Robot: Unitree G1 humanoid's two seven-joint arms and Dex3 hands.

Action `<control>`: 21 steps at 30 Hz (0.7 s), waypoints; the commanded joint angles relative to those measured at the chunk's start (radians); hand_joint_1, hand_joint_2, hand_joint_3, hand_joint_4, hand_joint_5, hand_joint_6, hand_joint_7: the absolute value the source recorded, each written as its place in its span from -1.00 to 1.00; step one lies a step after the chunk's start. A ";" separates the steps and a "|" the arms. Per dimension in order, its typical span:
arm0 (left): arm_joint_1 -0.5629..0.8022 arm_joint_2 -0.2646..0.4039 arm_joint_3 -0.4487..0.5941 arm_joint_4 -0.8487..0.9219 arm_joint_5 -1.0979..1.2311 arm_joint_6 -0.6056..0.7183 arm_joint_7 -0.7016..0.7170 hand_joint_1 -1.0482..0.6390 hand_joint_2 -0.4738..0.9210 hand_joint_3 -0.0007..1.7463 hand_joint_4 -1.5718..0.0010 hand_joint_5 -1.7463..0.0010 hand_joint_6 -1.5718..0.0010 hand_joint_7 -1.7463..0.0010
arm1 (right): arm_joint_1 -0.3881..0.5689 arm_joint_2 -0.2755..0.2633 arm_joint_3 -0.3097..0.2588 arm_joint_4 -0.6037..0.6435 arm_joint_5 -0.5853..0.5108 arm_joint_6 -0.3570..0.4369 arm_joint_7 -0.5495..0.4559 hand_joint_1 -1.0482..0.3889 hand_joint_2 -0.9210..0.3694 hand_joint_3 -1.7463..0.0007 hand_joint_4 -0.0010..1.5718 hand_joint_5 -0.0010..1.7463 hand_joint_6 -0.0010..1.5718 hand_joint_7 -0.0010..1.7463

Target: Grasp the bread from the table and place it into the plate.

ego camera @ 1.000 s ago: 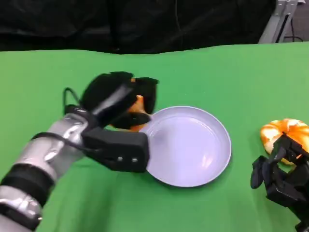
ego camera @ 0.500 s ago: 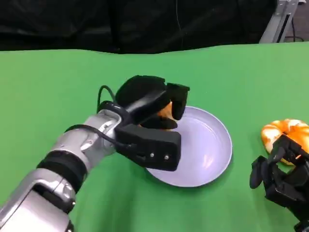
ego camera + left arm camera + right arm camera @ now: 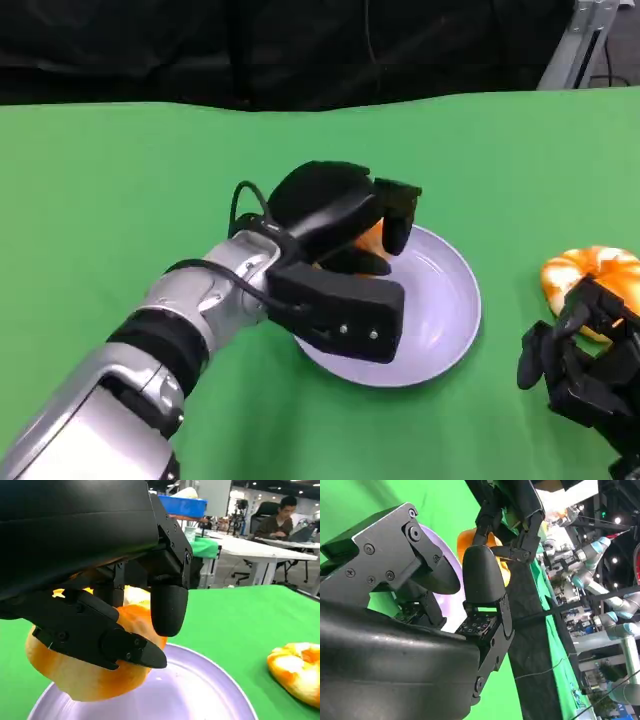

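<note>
Left robot hand (image 3: 335,215) over the near-left part of the plate (image 3: 450,330), fingers closed round the bread (image 3: 95,672); roll sits inside the grip, under the palm, thumb (image 3: 100,632) across its front and a finger (image 3: 169,607) on its top edge; orange crust shows between the fingers in the head view; from the wrist view the bread hangs just above the plate floor, though touching or apart I cannot tell.

Bread looks light and soft, a glossy rounded crust that would dent under hard squeeze; best taken across its widest part, fingers on opposite flanks, light pressure only; smooth glaze may slip if grip slackens at a tilt; nothing fragile, but crumb would crush.

Right robot hand (image 3: 580,365) low on the tabletop (image 3: 120,200), well apart from the plate; fingers curled in, seemingly holding nothing, just this side of a second bread (image 3: 590,275); contact between them not clear.

Judgement: carry nearly done; release over the plate remains.
</note>
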 commanded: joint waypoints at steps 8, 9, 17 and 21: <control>-0.025 -0.005 -0.023 0.007 0.010 -0.005 0.014 0.16 1.00 -0.79 0.14 -1.00 0.17 -0.80 | 0.004 -0.004 -0.001 0.001 0.005 -0.015 -0.002 0.37 -0.26 -0.67 0.17 1.00 -0.03 0.98; -0.024 -0.004 -0.022 0.006 0.006 -0.010 0.011 0.16 1.00 -0.79 0.15 -1.00 0.13 -0.72 | 0.004 -0.003 -0.002 0.001 0.007 -0.014 0.000 0.37 -0.26 -0.67 0.17 1.00 -0.03 0.98; -0.015 0.027 -0.043 -0.039 0.025 0.061 -0.077 -0.79 1.00 -0.47 0.27 0.92 0.14 0.97 | 0.003 -0.001 0.000 0.000 0.004 -0.011 -0.010 0.35 -0.25 -0.65 0.18 1.00 -0.02 0.97; -0.003 0.035 -0.044 -0.062 0.017 0.096 -0.137 -0.99 1.00 -0.31 0.69 1.00 0.47 1.00 | 0.006 0.000 0.001 -0.007 0.002 -0.001 -0.021 0.36 -0.26 -0.64 0.19 1.00 0.00 0.95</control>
